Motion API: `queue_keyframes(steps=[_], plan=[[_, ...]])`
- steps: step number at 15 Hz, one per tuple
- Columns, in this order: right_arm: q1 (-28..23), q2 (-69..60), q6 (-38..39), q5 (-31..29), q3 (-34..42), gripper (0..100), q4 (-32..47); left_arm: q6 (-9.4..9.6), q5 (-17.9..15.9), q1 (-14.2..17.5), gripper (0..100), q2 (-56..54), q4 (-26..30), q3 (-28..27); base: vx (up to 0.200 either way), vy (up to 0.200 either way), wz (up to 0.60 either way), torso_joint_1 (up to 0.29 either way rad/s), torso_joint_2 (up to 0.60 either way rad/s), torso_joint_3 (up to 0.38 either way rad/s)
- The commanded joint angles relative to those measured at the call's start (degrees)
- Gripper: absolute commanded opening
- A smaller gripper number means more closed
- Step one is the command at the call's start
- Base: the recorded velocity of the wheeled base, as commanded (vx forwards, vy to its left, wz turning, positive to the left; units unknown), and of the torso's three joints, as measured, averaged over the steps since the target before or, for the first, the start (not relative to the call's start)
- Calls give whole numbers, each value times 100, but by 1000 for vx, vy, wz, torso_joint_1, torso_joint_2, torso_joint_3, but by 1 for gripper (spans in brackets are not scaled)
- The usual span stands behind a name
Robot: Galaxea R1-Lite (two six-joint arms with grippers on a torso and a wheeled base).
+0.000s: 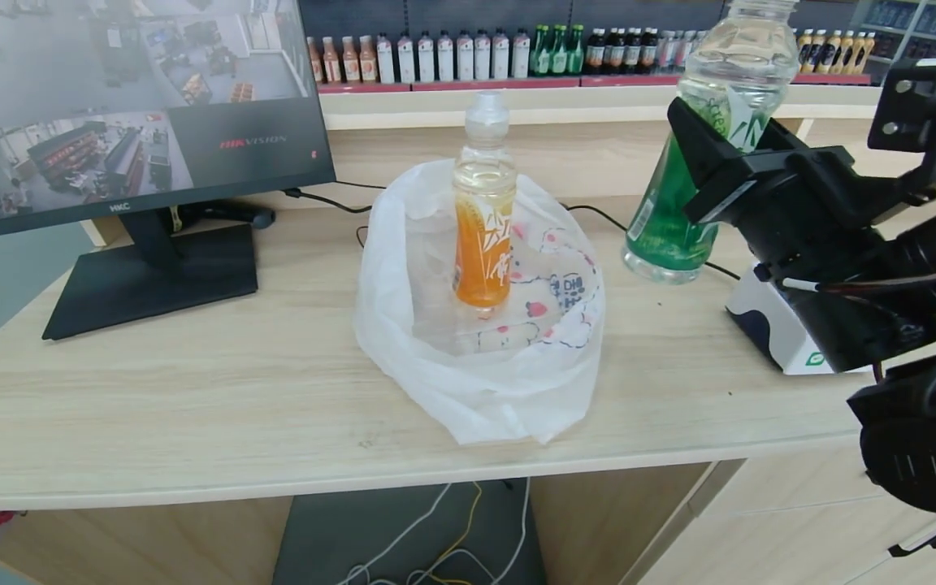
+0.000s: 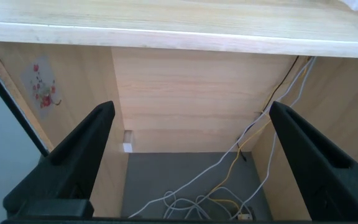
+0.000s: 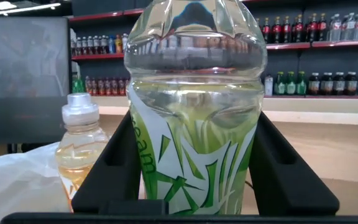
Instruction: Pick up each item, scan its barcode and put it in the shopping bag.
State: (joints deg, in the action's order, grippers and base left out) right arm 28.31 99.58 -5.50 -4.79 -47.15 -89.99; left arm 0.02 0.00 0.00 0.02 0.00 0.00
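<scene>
My right gripper is shut on a clear bottle with a green label, held tilted in the air above the right side of the counter; in the right wrist view the green-label bottle sits between the black fingers. An orange-label bottle stands upright inside the white shopping bag at the counter's middle, and the orange-label bottle shows beside the held one. My left gripper hangs open below the counter's front edge, nothing between its fingers.
A monitor on a black stand fills the counter's back left. A white scanner box sits at the right under my right arm. Cables run behind the bag. Shelves of bottles line the back wall.
</scene>
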Motion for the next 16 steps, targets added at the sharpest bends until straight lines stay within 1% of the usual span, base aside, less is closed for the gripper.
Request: queue_keyframes(steps=[1,5,7,16], plan=[[158,465,66,13,-312,0,-1,-2,0,-9,100,-2,0,0,0,0,0,0,0,0],[386,905,93,13,-787,0,-1,-2,0,-9,100,-2,0,0,0,0,0,0,0,0],[439,1019,93,13,-892,0,-1,-2,0,-9,100,-2,0,0,0,0,0,0,0,0],[421,1538,163,22,-1340,0,-1,-2,0,-9,100,-2,0,0,0,0,0,0,0,0]])
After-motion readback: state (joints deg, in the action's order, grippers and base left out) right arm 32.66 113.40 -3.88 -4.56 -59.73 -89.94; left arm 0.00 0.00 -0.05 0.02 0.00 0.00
